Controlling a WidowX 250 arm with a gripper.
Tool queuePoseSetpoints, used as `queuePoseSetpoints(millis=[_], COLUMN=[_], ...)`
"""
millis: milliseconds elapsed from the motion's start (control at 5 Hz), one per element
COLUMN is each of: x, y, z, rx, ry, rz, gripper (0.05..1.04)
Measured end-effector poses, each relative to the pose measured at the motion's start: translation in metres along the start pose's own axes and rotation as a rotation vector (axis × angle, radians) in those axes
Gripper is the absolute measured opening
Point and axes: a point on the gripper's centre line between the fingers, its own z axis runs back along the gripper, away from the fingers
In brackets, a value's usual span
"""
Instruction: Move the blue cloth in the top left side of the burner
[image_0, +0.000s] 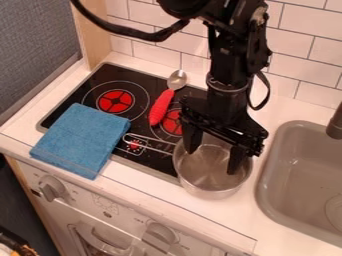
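Blue cloth: the folded cloth (83, 140) lies flat at left of the frame, partly on the black cooktop (98, 81) and partly on the white counter (275, 230) along its lower left edge.
Black gripper: the gripper (213, 159) hangs over the saucepan right of centre, its two fingers apart, one toward each side of the pan; whether the tips dip below the rim I cannot tell.
Cloth and gripper: well apart, the cloth to the left in the frame, with the pan's wire handle (150, 142) between them.
Saucepan: the metal saucepan (212, 188) stands upright at the cooktop's lower right edge; its bare, shiny bottom shows between the fingers. The handle points left, its looped end just beside the cloth; contact there is hard to tell.
Spoon: a spoon with a red handle (161, 107) lies on the cooktop at upper centre, its metal bowl (177, 79) toward the wall.
Burners: a red-marked burner (115, 101) shows just above the cloth, another (172, 122) beside the spoon handle's lower end.
Sink: the grey sink (268, 202) is at right, under a dark faucet (334, 125).
Stove front: knobs (51, 189) line the lower left.
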Motion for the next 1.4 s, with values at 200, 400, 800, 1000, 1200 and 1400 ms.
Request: queuePoseSetpoints(millis=[200, 400, 800, 1000, 1200, 1400], x=[-0.003, -0.010, -0.033, -0.052, -0.054, -0.050], y=[0.001, 0.019, 0.086, 0.122, 0.144, 0.160], z=[-0.007, -0.005, 0.007, -0.003, -0.003, -0.004], rx=[0.005, 0.056, 0.129, 0.088, 0.058, 0.059], ry=[0.024, 0.012, -0.033, -0.051, -0.104, -0.097], rz=[-0.003, -0.027, 0.055, 0.172, 0.201, 0.189], gripper=[1.000, 1.000, 1.000, 1.000, 1.000, 1.000])
